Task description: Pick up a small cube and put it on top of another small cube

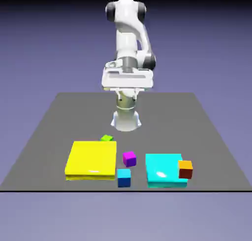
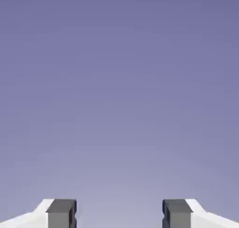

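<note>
Several small cubes lie near the table's front edge: a green cube (image 1: 106,137) behind the yellow slab, a magenta cube (image 1: 129,158), a blue cube (image 1: 124,178) and an orange cube (image 1: 185,169). My gripper (image 1: 126,82) hangs high above the table's far middle, well away from all of them. In the hand view the gripper (image 2: 119,214) is open. Its two grey fingertips (image 2: 61,213) stand wide apart with only the plain backdrop between them. No cube shows in that view.
A large flat yellow slab (image 1: 91,159) lies at the exterior view's front left. A flat cyan slab (image 1: 165,170) lies at the front right, with the orange cube against its right edge. The grey table (image 1: 59,117) ends just in front of them.
</note>
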Tool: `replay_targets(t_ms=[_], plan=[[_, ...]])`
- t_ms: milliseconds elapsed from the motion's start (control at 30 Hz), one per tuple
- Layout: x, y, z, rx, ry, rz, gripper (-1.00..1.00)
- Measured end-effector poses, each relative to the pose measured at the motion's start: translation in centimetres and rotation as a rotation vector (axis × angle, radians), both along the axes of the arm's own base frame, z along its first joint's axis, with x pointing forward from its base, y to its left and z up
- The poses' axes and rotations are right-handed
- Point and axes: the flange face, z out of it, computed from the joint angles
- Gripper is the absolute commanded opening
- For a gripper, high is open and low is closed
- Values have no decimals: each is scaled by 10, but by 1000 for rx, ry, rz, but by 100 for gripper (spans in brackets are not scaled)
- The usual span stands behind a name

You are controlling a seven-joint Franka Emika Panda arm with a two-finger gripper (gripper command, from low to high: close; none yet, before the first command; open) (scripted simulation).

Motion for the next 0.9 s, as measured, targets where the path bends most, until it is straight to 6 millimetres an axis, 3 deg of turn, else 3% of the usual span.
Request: replay_targets(t_ms=[467, 900], plan=[[58, 5, -43, -443, 282, 522, 0], [103, 7, -96, -692, 505, 1105, 0]])
